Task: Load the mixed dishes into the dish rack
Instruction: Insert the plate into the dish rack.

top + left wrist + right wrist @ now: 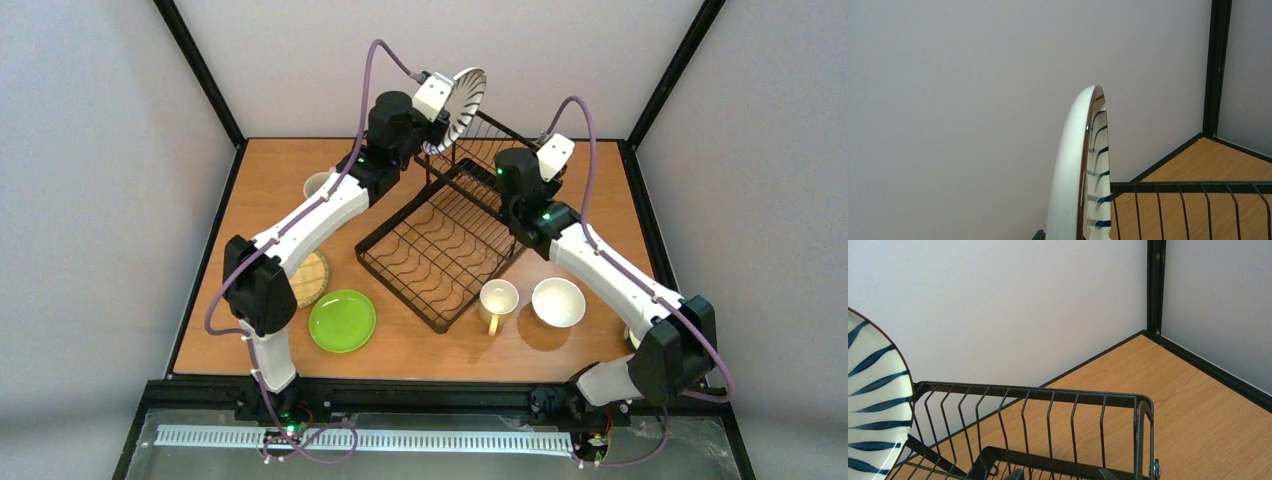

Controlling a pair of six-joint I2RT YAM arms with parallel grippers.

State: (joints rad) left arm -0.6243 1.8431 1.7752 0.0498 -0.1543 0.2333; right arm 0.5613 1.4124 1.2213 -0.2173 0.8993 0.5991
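Observation:
My left gripper [450,108] is shut on the rim of the black-and-white striped plate [467,103] and holds it upright on edge above the far left corner of the black wire dish rack [440,250]. In the left wrist view the plate [1073,175] is edge-on, with the rack's top rail [1193,187] just to its right. My right gripper [1060,474] is open and empty, hovering inside the rack's taller basket section [1048,392] at its far right. The plate's striped face [873,405] shows at the left of that view.
On the table near the rack's front are a lime-green plate [342,320], a woven bamboo plate [312,278] partly under the left arm, a pale mug [497,300] and a white bowl [558,302]. Another pale mug [316,185] sits at the left behind the left arm.

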